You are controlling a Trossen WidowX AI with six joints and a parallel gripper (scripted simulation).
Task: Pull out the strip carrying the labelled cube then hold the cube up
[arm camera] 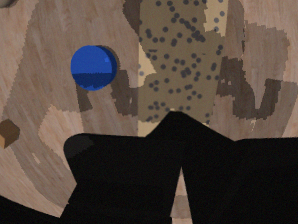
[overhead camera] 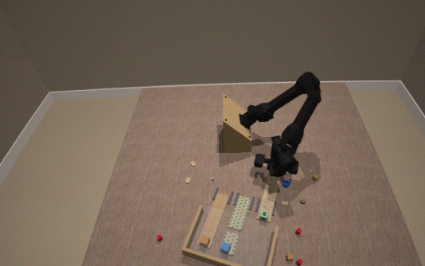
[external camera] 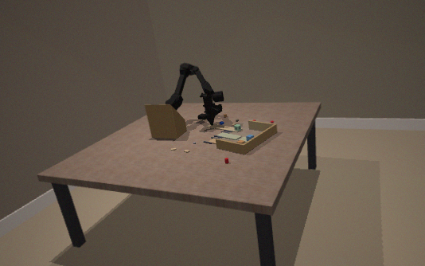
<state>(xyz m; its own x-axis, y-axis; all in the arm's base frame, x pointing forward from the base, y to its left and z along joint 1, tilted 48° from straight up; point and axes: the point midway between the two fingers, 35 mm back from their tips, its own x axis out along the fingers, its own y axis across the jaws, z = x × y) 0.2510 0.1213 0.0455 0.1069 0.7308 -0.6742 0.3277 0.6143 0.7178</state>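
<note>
The green cube with a dark label sits at the far end of a dark-dotted strip, which shows no break. My gripper is shut with nothing between the fingers, pointing down at the strip's near end; contact is unclear. That end lies under the arm's shadow. A grid-patterned strip carries an orange cube with no visible label. A teal-dotted strip has a gap before its short piece, which carries a blue cube.
Short dark rails flank the strips. A low wooden wall surrounds their far side. A blue ball lies beside the dotted strip. A wooden wedge block stands by the arm's base. Small red pieces and blocks are scattered around.
</note>
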